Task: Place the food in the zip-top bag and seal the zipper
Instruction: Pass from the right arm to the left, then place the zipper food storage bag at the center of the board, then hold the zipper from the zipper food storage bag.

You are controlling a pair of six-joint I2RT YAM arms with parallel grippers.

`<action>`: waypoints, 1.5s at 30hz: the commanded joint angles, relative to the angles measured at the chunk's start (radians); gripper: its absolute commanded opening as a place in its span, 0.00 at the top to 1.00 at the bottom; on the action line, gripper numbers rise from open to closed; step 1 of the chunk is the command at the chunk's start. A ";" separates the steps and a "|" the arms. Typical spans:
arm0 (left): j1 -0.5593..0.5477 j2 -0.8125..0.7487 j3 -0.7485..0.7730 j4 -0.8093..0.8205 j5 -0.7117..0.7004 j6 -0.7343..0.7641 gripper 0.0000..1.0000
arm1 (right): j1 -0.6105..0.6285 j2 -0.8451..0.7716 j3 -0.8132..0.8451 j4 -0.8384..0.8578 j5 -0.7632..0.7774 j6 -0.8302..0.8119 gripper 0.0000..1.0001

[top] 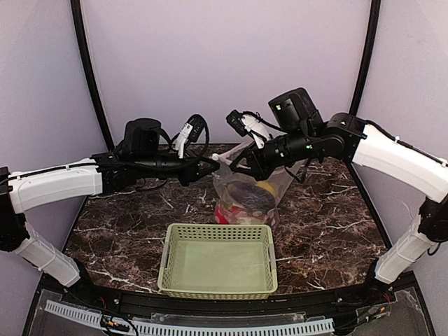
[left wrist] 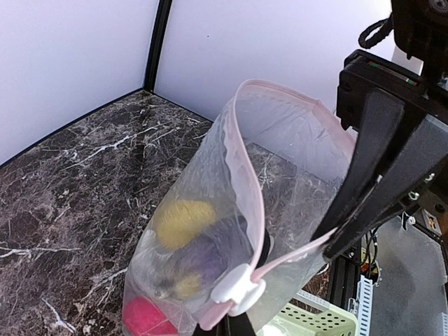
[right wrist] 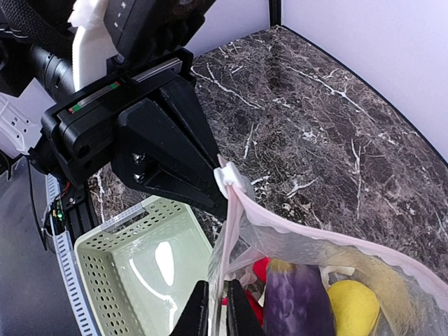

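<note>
**A:** Overhead view first. Where is the bag?
**B:** The zip-top bag [top: 246, 183] is held up between the two arms over the marble surface [top: 329, 217], just behind the pale green basket [top: 217, 228]. Inside it are an eggplant [top: 245, 193], a yellow pepper [top: 268, 187] and a red piece [top: 227, 211]. I cannot tell whether its bottom touches the surface.

**A:** And the jaws there?
**B:** The left gripper [top: 212, 168] meets the bag's top left corner and the right gripper [top: 239, 166] is just beside it at the mouth. From here the grips are too small to judge.

**A:** Left wrist camera?
**B:** The pinkish zipper [left wrist: 245, 175] loops wide open. Its white slider [left wrist: 238, 287] sits at the near end. The right jaws are slightly open on the strip's far side.

**A:** Right wrist camera?
**B:** The left jaws come together to a point on the slider. The right jaws, at the bottom edge, are slightly open around the strip. The food lies low in the bag, next to the basket.
</note>
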 commanded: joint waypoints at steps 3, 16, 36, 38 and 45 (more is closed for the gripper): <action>0.005 -0.033 -0.031 0.020 0.012 0.002 0.99 | -0.020 -0.030 0.033 0.022 -0.025 -0.016 0.76; 0.018 -0.077 -0.055 -0.011 -0.027 -0.003 0.98 | -0.028 0.098 0.216 -0.074 -0.046 -0.141 0.54; 0.104 -0.216 -0.136 -0.080 0.008 -0.043 0.59 | -0.015 0.297 0.437 -0.219 -0.085 -0.290 0.60; 0.107 -0.217 -0.138 -0.079 0.002 -0.049 0.57 | -0.010 0.301 0.446 -0.233 -0.080 -0.301 0.60; 0.111 -0.209 -0.143 -0.074 0.002 -0.066 0.57 | 0.005 0.307 0.466 -0.252 -0.079 -0.325 0.59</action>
